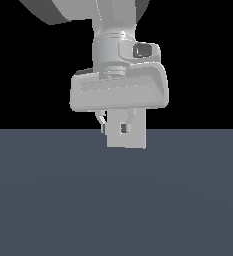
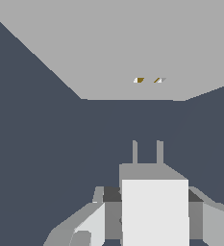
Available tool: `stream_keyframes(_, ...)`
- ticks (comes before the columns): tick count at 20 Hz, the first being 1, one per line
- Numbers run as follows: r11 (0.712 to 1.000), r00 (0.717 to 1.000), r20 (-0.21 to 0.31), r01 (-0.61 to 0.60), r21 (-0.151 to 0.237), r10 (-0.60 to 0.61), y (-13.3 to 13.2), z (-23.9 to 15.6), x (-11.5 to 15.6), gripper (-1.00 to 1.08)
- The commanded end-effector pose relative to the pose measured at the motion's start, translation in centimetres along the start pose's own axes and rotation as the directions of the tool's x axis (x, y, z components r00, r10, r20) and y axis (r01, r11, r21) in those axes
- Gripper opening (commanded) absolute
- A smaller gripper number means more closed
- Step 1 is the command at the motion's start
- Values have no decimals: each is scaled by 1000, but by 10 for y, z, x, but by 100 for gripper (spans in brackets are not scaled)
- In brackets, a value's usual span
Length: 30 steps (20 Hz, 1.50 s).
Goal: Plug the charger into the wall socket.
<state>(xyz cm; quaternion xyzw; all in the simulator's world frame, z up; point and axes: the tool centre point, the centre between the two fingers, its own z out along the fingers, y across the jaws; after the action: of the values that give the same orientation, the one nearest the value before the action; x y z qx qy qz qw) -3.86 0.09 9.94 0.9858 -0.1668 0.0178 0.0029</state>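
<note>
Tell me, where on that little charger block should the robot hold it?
On the charger's plain side faces, at the end away from the prongs, coming from behind. The wrist view shows the tool flanking the block that way, leaving the prongs free to point at the wall socket's two slots.

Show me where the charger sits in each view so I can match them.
Exterior view: the charger is a small block below the arm's wide hand, in front of the socket, at the floor's horizon.
Wrist view: the charger is the pale block in the foreground, prongs aimed at the socket, gap between.
Shared landmark: the socket plate, grey in both views.
</note>
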Motion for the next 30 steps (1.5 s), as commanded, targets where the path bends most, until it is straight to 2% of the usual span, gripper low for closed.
stream_keyframes(1, 1000, 1000, 0, -13, -1, 13, 0, -1, 1, -100)
stream_keyframes(14, 1000, 1000, 0, -11, -1, 11, 1, 0, 4, -100)
stream_keyframes(30, 1000, 1000, 0, -11, -1, 11, 1, 1, 49, -100)
